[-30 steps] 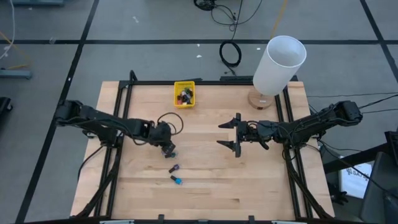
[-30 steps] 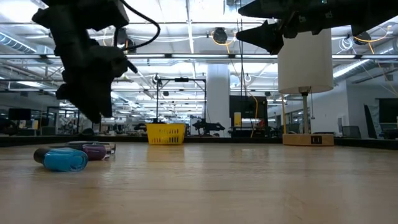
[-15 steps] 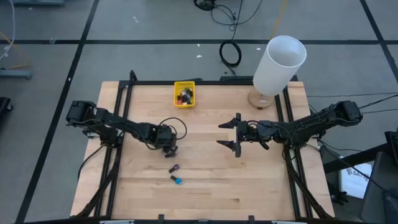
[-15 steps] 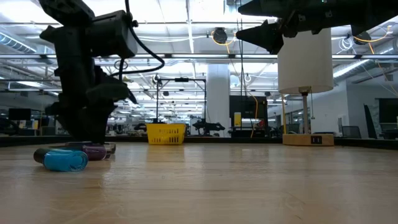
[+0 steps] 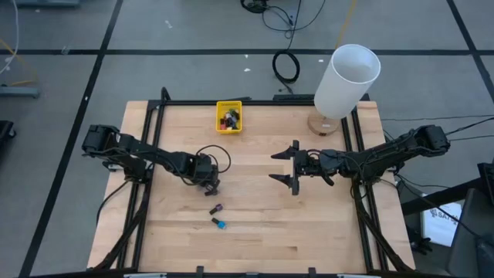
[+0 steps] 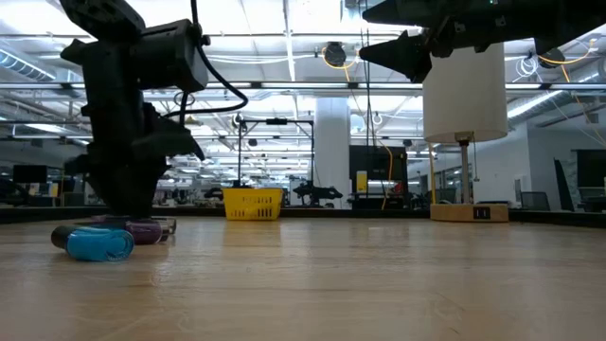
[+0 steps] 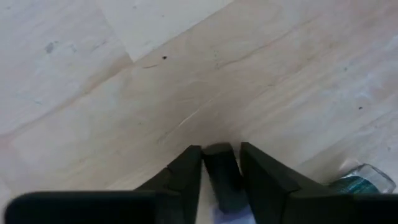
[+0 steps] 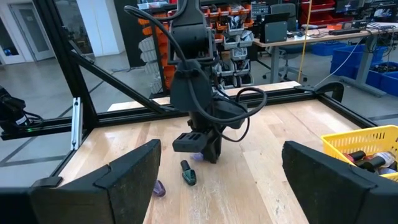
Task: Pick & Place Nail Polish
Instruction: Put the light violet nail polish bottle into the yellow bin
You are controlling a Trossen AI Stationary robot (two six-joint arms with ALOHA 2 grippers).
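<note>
Because a bottle (image 7: pixel 221 174) is to be carried to the bin (image 5: pixel 228 116), the left gripper (image 5: pixel 208 184) is lowered and clenched around its cap. Right of the bin, the right gripper (image 5: pixel 292 167) is kept raised with jaws spread, so it waits clear.

Light wood table (image 5: pixel 309 224), black frame rails along L/R edges & back. Directly on it: small yellow bin (image 5: pixel 228 117) near back edge, left of centre, w/ dark-capped bottles inside. White lamp (image 5: pixel 345 81) on round wooden base at back-right corner. Two loose nail polish bottles lie on their sides front-left of centre, just beside each other: purple bottle (image 5: pixel 217 208) & blue bottle (image 5: pixel 219 224), blue nearer the front edge. A third bottle (image 7: pixel 222 180), dark cap, lies on the wood under the left arm's tip; body colour unclear.
</note>
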